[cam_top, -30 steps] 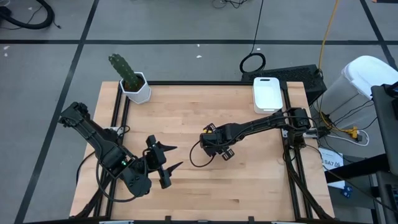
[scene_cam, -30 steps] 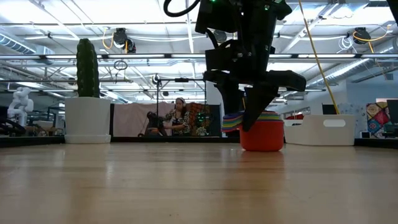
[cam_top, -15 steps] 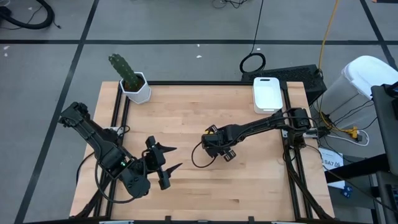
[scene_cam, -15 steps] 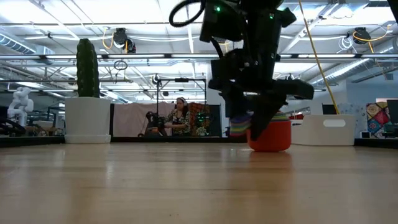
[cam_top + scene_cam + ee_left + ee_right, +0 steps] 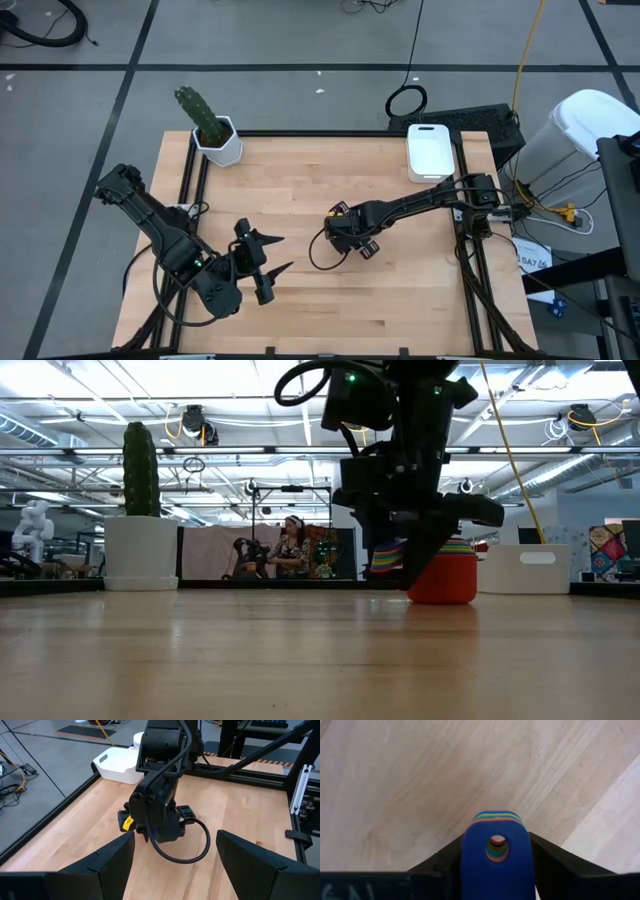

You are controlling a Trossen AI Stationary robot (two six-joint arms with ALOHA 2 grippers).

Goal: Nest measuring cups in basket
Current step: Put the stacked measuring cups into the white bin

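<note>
Mid-table, right gripper [image 5: 348, 238] is part open around the nested measuring cups' stacked handles — grasping step; next, carry to basket [image 5: 431, 151]. Left gripper [image 5: 268, 253] waits, fingers spread.

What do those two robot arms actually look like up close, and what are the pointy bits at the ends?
Both arms are dark, almost black, built of jointed segments with black cables looping alongside. The left pincer ends in two pointed, wedge-shaped fingers. The right pincer sits on a blocky head that carries a small yellow tag, a tiny green light and a looping black cable.
</note>
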